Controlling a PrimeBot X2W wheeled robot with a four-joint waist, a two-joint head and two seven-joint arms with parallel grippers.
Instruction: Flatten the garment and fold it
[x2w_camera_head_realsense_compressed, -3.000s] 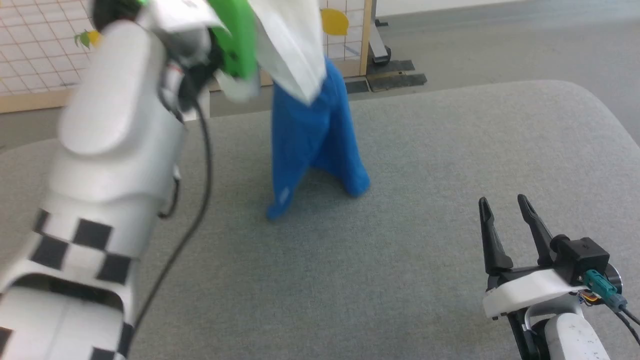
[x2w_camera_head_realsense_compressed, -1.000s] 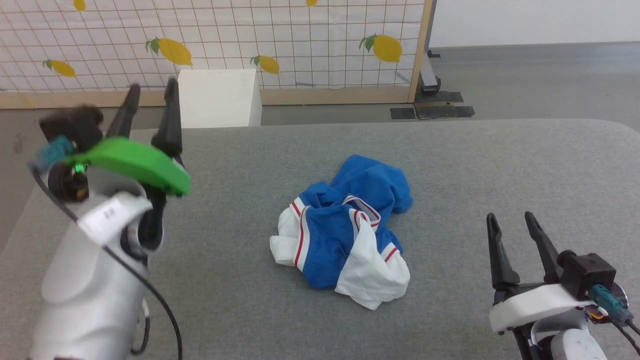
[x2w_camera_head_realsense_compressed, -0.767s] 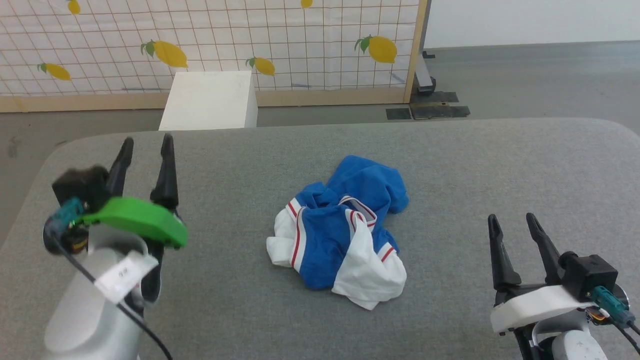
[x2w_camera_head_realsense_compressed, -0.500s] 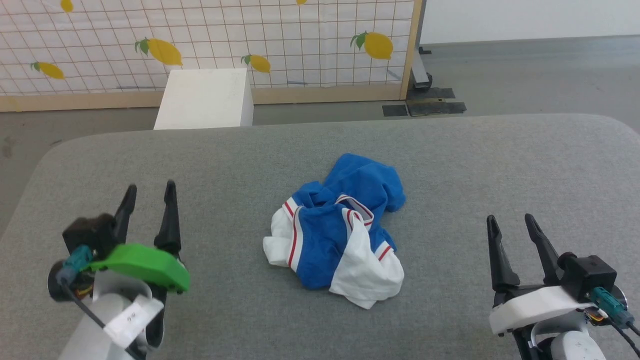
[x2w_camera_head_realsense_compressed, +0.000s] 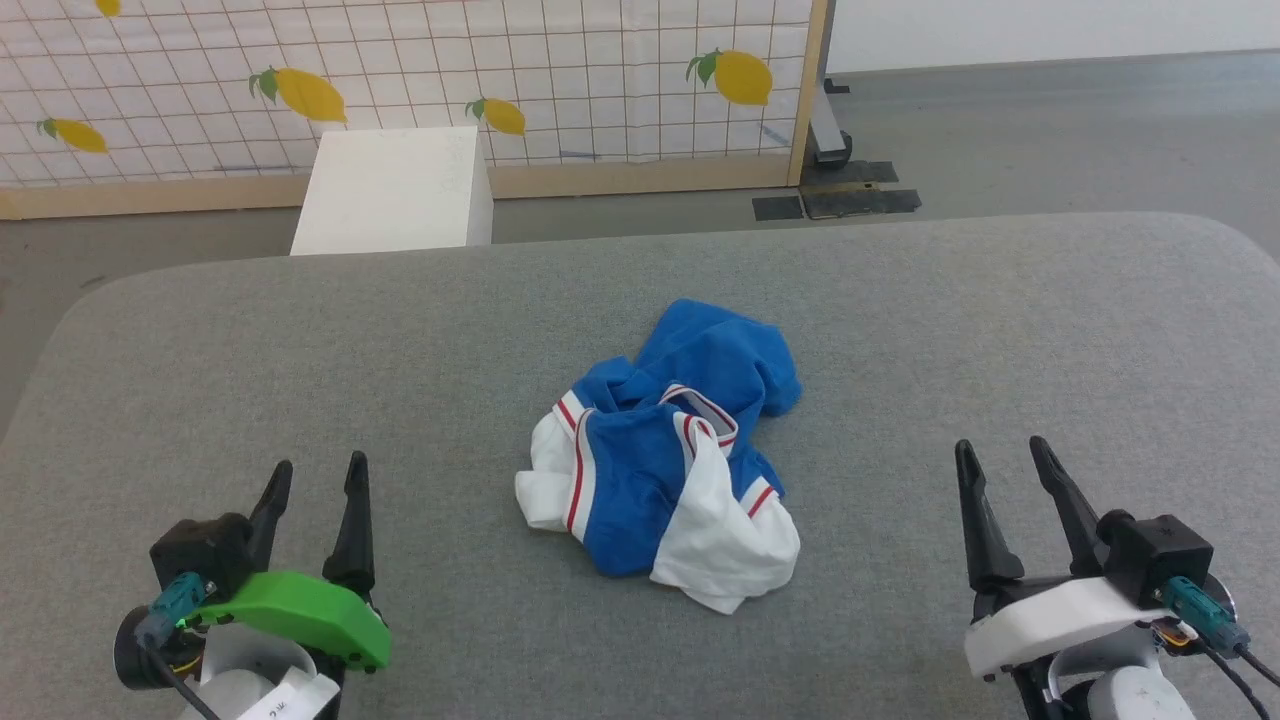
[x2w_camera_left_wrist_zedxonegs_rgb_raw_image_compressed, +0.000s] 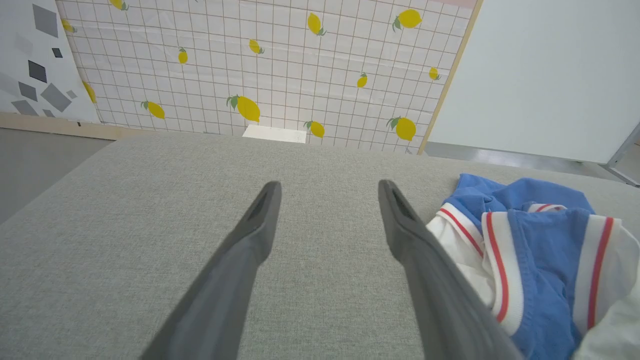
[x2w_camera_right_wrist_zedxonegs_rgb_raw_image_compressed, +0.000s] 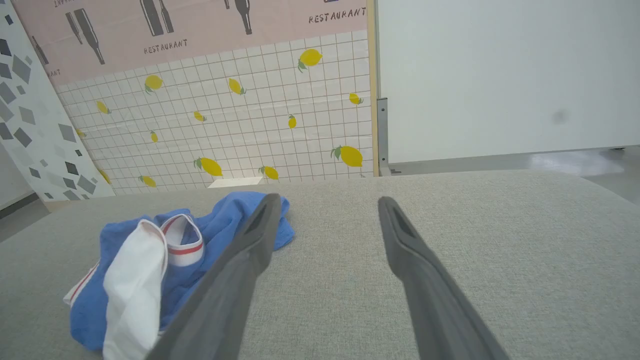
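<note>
Blue-and-white jersey (x2w_camera_head_realsense_compressed: 660, 450) crumpled at centre of grey table (x2w_camera_head_realsense_compressed: 1000, 320), long axis near-to-far: right of left gripper (x2w_camera_head_realsense_compressed: 318, 475), left of right gripper (x2w_camera_head_realsense_compressed: 1000, 455), roughly equidistant. Both parted wide, holding nothing.

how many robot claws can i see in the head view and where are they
2. The left claw is at the lower left and the right claw at the lower right. Both are open and empty, with the crumpled jersey shirt between them.
</note>
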